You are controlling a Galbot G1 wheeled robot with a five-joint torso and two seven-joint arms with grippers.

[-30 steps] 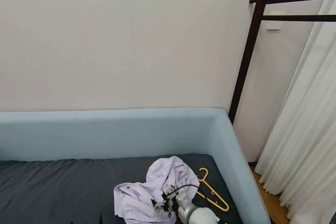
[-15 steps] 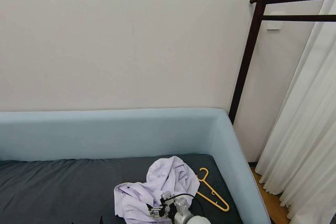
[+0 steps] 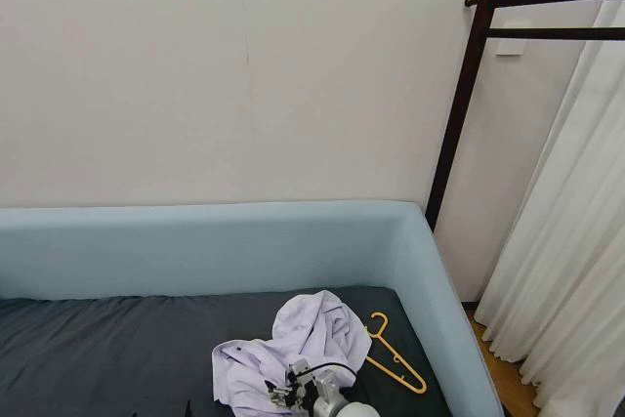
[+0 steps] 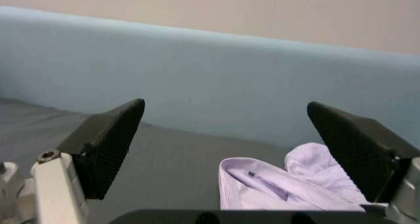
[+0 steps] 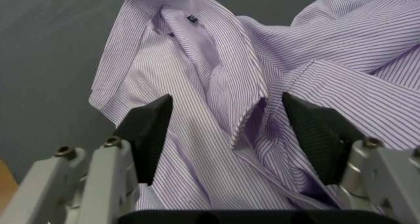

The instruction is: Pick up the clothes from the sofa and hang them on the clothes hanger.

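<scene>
1. Toward the right end of the sofa's [image 3: 195, 251] dark seat, a crumpled lilac striped shirt [image 3: 312, 339] lies in a heap, close to the pale blue right armrest.
2. Just beside the shirt, between it and that armrest, an orange hanger [image 3: 395, 358] lies flat on the seat, its hook pointing toward the backrest.
3. The right gripper [image 3: 283, 393] is low over the near edge of the shirt.
4. Seen from the right wrist, the right gripper [image 5: 233, 135] has its fingers [image 5: 147, 135] partly closed and closing, one on each side of a fold of the shirt [image 5: 217, 62] below the collar. They are not clamped on the cloth, and whether they touch it cannot be told.
5. The left gripper [image 4: 233, 145] hangs above the seat to the left of the shirt [image 4: 282, 184], fingers wide apart and holding nothing, facing the backrest [image 4: 196, 86].
6. A dark wooden rack [image 3: 459, 104] stands past the sofa's right end against the wall, with a white curtain [image 3: 576, 241] next to it.
</scene>
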